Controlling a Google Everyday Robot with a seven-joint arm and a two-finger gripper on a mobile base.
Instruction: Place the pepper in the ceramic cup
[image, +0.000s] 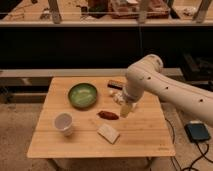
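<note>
Gripper hangs low over the wooden table, just right of the pepper; whether it is spread or closed cannot be told. Pepper lies on the table near the middle, apart from the ceramic cup, which stands upright to the left; a green bowl sits behind, a beige block in front.
</note>
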